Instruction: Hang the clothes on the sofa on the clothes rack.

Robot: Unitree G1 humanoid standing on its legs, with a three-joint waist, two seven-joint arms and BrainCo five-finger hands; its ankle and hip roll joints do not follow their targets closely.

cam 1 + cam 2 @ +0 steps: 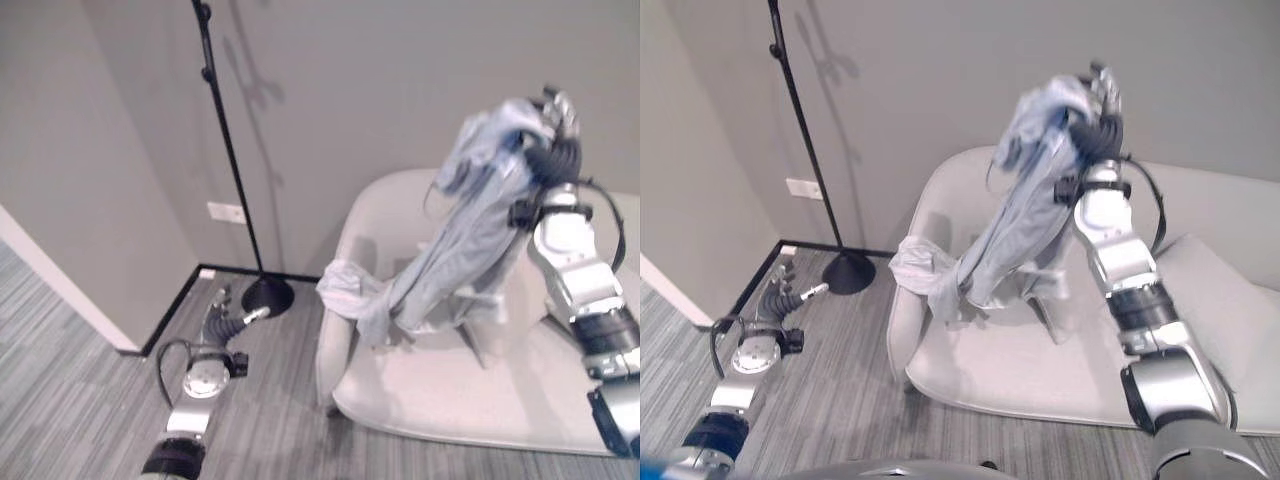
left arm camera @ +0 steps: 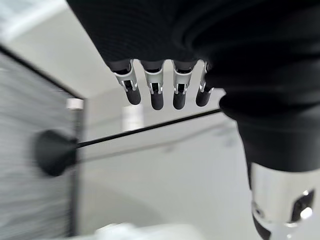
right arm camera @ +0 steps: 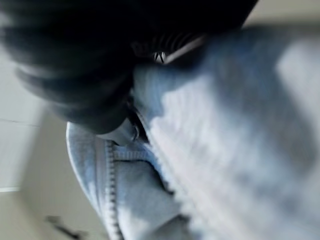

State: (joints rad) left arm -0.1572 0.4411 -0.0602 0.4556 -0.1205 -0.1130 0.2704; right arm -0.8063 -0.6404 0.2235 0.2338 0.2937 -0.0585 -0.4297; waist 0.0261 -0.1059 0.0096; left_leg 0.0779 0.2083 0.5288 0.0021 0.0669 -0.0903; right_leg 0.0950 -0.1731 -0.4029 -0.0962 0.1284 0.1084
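Clearly the lift-off step is in hand. Below the raised right hand (image 1: 553, 118) sits the pale sofa (image 1: 450, 400), and from that hand hangs the light blue garment (image 1: 455, 255), its lower end trailing over the sofa's arm. The right hand's fingers are bunched in the cloth at the top, clenched on it. Well off to that hand's left stands the black clothes rack (image 1: 232, 160), by the wall. The left hand (image 1: 219, 312) hangs low near the rack's base (image 1: 267, 296), fingers relaxed and straight, carrying nothing. Next, I judge, the garment must be lifted clear and carried across to the rack.
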